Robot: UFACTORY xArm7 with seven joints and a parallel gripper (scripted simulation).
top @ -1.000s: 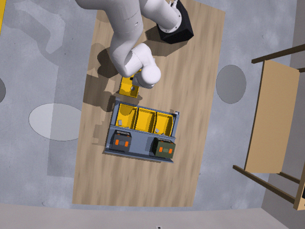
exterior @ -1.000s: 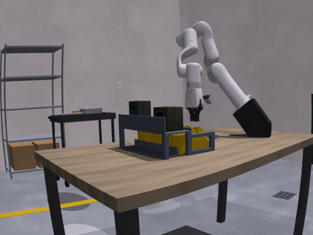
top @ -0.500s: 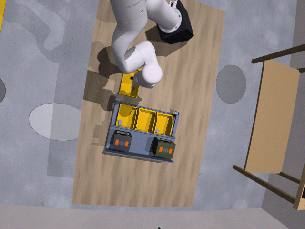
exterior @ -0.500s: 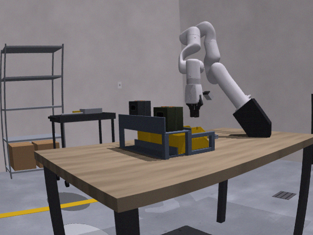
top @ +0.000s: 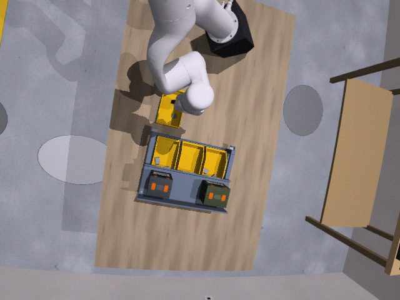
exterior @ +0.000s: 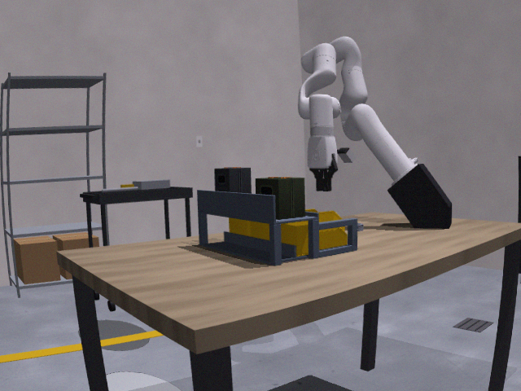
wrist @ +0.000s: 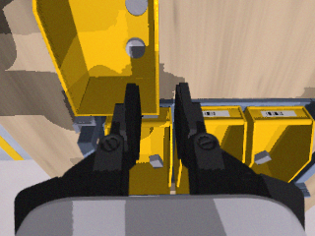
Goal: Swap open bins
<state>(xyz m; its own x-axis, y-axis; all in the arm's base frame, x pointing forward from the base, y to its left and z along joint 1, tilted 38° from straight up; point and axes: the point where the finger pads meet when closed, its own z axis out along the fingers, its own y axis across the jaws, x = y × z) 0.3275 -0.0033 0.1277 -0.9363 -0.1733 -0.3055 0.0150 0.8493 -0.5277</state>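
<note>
Three yellow bins (top: 189, 157) shelved, apparently one outside.

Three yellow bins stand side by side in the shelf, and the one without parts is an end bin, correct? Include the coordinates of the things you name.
Not an end bin: the top view shows the middle bin (top: 190, 156) (wrist: 223, 140) without parts. Three yellow bins do stand side by side in the shelf (top: 185, 190) (exterior: 235, 204) (wrist: 231, 101).

No words, brands or numbers can be read. In the wrist view, a small white rectangular label with black barcode-like marks (wrist: 278, 113) stands on the front of the yellow open bin at far right (wrist: 279, 123); another (wrist: 217, 114) marks the yellow bin next to it (wrist: 231, 129). Both are too small to read.
</note>
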